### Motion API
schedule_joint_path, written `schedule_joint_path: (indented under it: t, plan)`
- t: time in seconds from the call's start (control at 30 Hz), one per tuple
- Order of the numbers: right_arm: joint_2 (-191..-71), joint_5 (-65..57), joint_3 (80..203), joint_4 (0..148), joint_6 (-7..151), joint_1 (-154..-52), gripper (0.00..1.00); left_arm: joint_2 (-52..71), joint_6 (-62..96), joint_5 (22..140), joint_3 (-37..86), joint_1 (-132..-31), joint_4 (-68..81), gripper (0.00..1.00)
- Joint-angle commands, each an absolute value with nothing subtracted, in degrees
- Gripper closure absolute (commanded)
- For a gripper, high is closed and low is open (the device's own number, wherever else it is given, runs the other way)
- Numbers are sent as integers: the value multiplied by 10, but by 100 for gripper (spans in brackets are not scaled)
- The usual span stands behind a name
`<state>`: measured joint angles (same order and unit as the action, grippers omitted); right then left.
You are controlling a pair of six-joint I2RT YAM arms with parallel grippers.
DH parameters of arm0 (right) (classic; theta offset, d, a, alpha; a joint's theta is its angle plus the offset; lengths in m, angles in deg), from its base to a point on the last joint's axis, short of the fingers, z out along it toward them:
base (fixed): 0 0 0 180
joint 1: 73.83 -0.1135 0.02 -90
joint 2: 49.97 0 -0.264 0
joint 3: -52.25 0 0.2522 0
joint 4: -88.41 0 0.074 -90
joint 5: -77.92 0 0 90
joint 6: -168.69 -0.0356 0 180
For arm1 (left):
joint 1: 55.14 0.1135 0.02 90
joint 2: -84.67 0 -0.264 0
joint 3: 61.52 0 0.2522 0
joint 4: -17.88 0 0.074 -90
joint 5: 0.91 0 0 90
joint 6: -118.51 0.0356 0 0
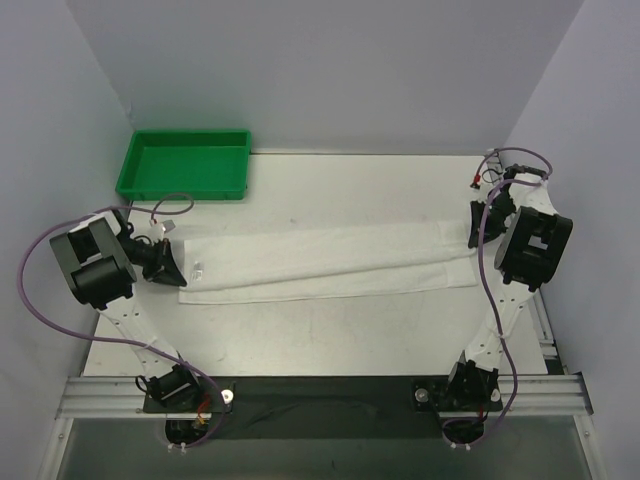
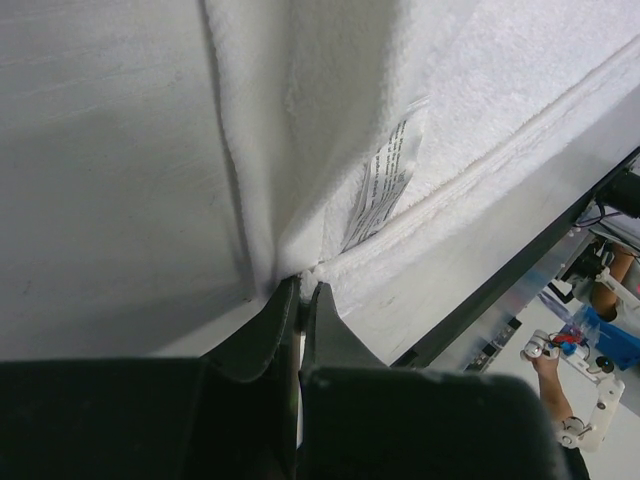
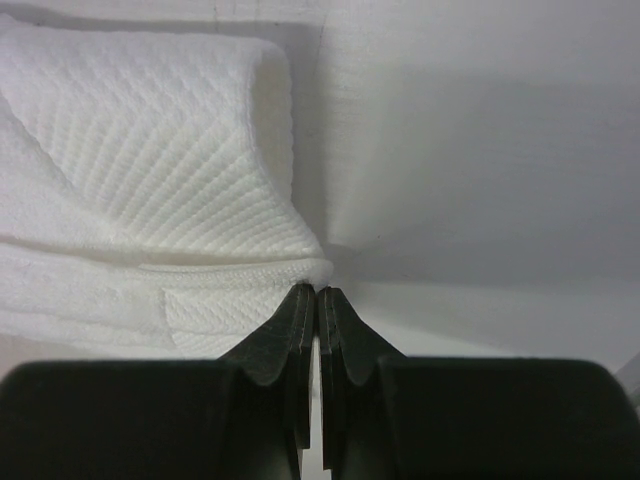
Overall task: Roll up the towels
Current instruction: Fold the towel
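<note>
The towel (image 1: 330, 262) lies folded into a long white strip across the table, from left to right. My left gripper (image 1: 185, 272) is at its left end, shut on the corner. In the left wrist view the dark fingers (image 2: 305, 285) pinch the towel (image 2: 330, 120) at a hem, just below a printed care label (image 2: 385, 185). My right gripper (image 1: 473, 240) is at the strip's right end. In the right wrist view its jaws (image 3: 317, 290) are closed on the hemmed edge of the towel (image 3: 150, 150), where a layer folds over.
A green plastic tray (image 1: 183, 194) stands at the back left of the white table (image 1: 330, 330), near the left arm. Grey walls close in on the left, back and right. A metal rail (image 1: 320, 395) carrying both arm bases runs along the near edge.
</note>
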<state>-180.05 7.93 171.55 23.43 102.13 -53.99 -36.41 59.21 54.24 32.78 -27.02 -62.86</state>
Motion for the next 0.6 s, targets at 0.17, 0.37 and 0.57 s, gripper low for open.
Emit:
schedule_joint_path:
  t: [0.17, 0.37, 0.57]
  plan:
    - [-1746, 87, 1712, 220, 1051, -530, 100, -343, 629, 557, 328, -270, -524, 100]
    - [-1715, 94, 1736, 205, 1058, -526, 100, -310, 632, 532, 364, -265, -560, 100]
    - [-1677, 109, 1717, 179, 1077, -511, 100, -277, 657, 507, 406, -248, -624, 100]
